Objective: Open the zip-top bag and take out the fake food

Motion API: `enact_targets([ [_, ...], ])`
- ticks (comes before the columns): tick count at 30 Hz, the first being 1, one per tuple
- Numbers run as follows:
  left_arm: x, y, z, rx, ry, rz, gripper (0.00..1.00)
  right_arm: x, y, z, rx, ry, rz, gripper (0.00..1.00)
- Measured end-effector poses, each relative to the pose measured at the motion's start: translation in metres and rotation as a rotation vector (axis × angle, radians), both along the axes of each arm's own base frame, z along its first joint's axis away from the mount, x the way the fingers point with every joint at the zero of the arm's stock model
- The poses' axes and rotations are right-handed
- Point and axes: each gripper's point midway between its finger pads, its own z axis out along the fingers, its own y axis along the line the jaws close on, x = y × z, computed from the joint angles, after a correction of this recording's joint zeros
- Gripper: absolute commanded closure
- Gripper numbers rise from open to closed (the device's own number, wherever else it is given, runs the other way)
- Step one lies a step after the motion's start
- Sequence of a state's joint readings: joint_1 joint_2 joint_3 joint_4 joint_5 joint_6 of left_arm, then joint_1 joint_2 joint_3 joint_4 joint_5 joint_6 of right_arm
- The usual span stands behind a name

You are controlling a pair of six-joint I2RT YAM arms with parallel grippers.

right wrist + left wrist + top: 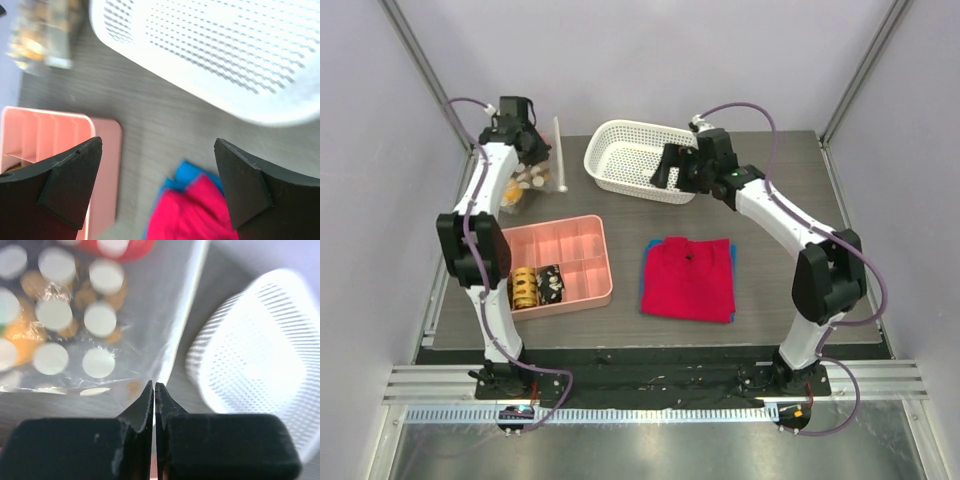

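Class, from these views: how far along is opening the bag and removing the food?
Done: nothing visible yet; the food sits inside the bag, which looks sealed. In hand: the left gripper is shut above the bag, empty; the right gripper hangs open by the basket, empty. Left: open the zip and take the food out.

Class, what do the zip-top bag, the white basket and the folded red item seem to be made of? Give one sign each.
Zip-top bag: thin clear plastic film, glossy; the fake food shows through and it creases. White basket: probably rigid moulded plastic; regular perforated walls. Red item: apparently soft matte fabric, folded flat.
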State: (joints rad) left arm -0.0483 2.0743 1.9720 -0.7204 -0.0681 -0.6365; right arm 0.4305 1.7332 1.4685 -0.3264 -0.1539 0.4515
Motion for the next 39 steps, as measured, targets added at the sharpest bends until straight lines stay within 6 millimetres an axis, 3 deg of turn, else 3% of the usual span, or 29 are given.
enact_targets([
  [4,0.005,-0.007,0.07,-0.141,-0.191,0.011,1.0,0.017,0.061,0.003,0.08,-0.103,0.111,0.0],
  [6,0.002,-0.014,0.084,-0.218,-0.242,0.007,1.0,0.021,0.097,0.006,0.117,-0.15,0.172,0.0],
  [9,-0.006,-0.024,0.075,-0.311,-0.232,-0.005,0.99,0.024,0.147,0.005,0.152,-0.183,0.246,0.01],
  [10,-0.007,-0.029,0.068,-0.338,-0.21,-0.013,0.76,0.026,0.16,0.005,0.161,-0.185,0.257,0.01],
  [12,-0.007,-0.033,0.055,-0.348,-0.161,-0.031,0.54,0.025,0.183,0.004,0.177,-0.178,0.281,0.01],
  [14,-0.005,-0.032,0.044,-0.317,-0.117,-0.048,0.32,0.021,0.192,0.002,0.183,-0.158,0.282,0.0],
  [15,-0.004,-0.031,0.038,-0.289,-0.104,-0.055,0.16,0.019,0.191,-0.001,0.177,-0.138,0.273,0.0],
  [18,-0.01,-0.024,0.021,-0.178,-0.06,-0.057,0.07,0.019,0.179,-0.004,0.158,-0.102,0.224,0.0],
  [24,-0.011,-0.024,-0.004,0.049,0.02,-0.074,0.06,0.009,0.15,0.001,0.109,-0.057,0.182,0.0],
  [26,-0.001,-0.028,-0.018,0.093,0.053,-0.073,0.07,0.005,0.143,0.006,0.1,-0.061,0.175,0.0],
  [29,0.012,-0.034,-0.055,0.16,0.129,-0.073,0.15,-0.001,0.135,0.013,0.083,-0.072,0.172,0.0],
  [30,0.012,-0.034,-0.067,0.175,0.155,-0.07,0.24,-0.002,0.134,0.014,0.08,-0.076,0.173,0.0],
  [32,0.009,-0.031,-0.092,0.207,0.218,-0.061,0.33,-0.002,0.132,0.016,0.073,-0.084,0.175,0.0],
  [34,0.003,-0.025,-0.111,0.237,0.27,-0.053,0.6,-0.002,0.132,0.014,0.068,-0.083,0.177,0.0],
  [36,-0.004,-0.019,-0.122,0.259,0.302,-0.046,1.0,-0.003,0.131,0.011,0.059,-0.076,0.181,0.0],
  [39,-0.002,-0.013,-0.123,0.268,0.294,-0.03,1.0,-0.006,0.132,0.006,0.057,-0.069,0.198,0.0],
])
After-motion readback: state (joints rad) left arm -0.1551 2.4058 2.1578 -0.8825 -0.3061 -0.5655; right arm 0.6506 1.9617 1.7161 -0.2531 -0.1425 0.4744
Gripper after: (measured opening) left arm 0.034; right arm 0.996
